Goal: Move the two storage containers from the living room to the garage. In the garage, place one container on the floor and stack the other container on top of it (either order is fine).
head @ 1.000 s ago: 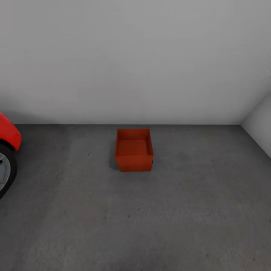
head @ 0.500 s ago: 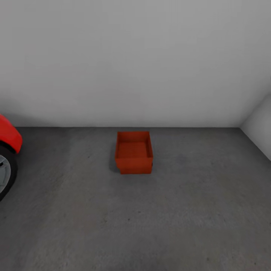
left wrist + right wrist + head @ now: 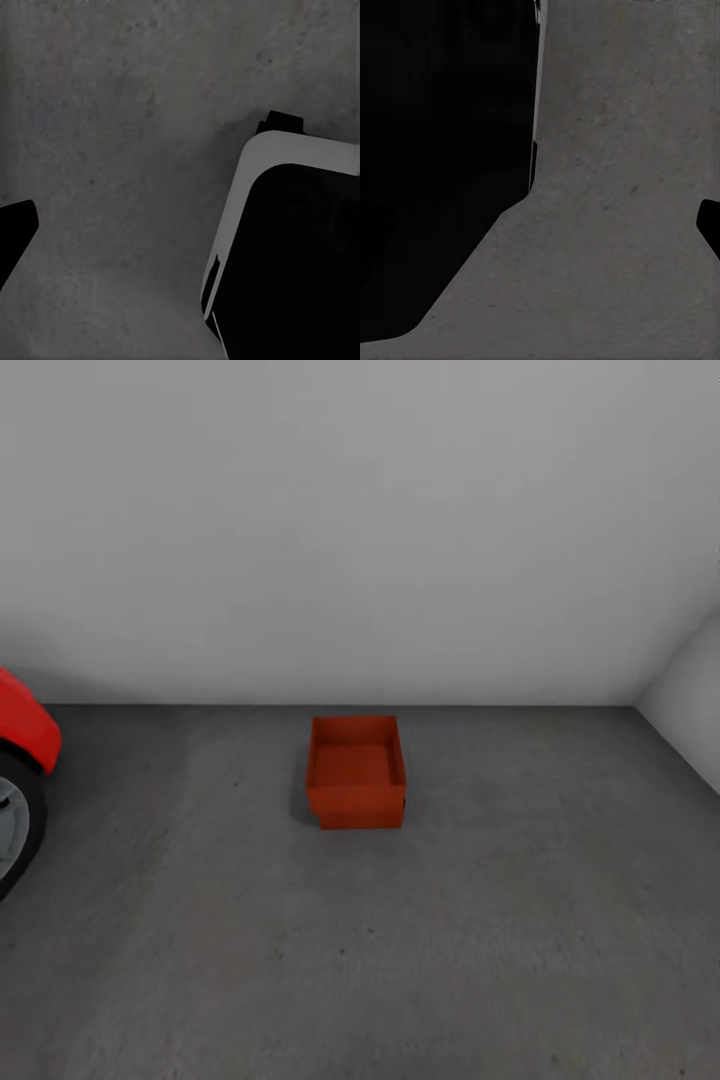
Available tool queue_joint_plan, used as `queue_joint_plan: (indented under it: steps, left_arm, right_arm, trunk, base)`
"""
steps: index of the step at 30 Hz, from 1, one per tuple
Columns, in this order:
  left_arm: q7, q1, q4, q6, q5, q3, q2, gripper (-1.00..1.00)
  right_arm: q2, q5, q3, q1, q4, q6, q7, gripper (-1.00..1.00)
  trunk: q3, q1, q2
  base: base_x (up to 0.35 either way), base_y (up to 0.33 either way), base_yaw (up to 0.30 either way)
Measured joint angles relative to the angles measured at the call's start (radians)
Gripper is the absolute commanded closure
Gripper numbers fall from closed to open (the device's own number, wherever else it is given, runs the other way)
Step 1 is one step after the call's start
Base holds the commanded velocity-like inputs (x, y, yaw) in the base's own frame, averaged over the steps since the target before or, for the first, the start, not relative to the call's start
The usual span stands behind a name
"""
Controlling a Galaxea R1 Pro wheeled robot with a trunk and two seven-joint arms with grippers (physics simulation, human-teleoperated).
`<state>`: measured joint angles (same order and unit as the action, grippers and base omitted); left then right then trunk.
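In the garage, a red-orange storage container (image 3: 356, 768) stands open-topped on the dark grey concrete floor (image 3: 400, 940), a little in front of the white back wall. Under its front wall a narrower red-orange base (image 3: 362, 821) shows, which looks like the second container beneath it. In the left wrist view a dark fingertip (image 3: 15, 234) sits at the picture's edge over bare concrete. A dark fingertip (image 3: 709, 223) likewise sits at the edge of the right wrist view. Nothing lies between the fingers of either gripper, and both are far from the containers.
A red car's fender (image 3: 25, 730) and wheel (image 3: 12, 830) stand at the far left. A white side wall (image 3: 690, 700) closes the room at the right. My own black and white base (image 3: 292, 247) shows in the left wrist view, and my dark base (image 3: 442, 150) in the right wrist view.
The whole head view has slid slightly downward, so the camera moved. The containers and the car have not moved on the floor.
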<state>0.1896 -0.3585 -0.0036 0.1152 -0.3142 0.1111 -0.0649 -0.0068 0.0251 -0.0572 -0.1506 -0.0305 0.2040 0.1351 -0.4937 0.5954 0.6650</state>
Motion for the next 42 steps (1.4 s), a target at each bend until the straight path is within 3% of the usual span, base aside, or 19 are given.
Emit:
queue_joint_plan:
  steps: [42]
  left_arm:
    - [0.0, 0.0, 0.0, -0.001, 0.001, 0.0, 0.0, -1.0]
  right_arm:
    - [-0.003, 0.003, 0.0, 0.0, 0.0, 0.006, 0.0, -1.0]
  trunk:
    - [0.068, 0.0, 0.0]
  base:
    - [0.0, 0.0, 0.0]
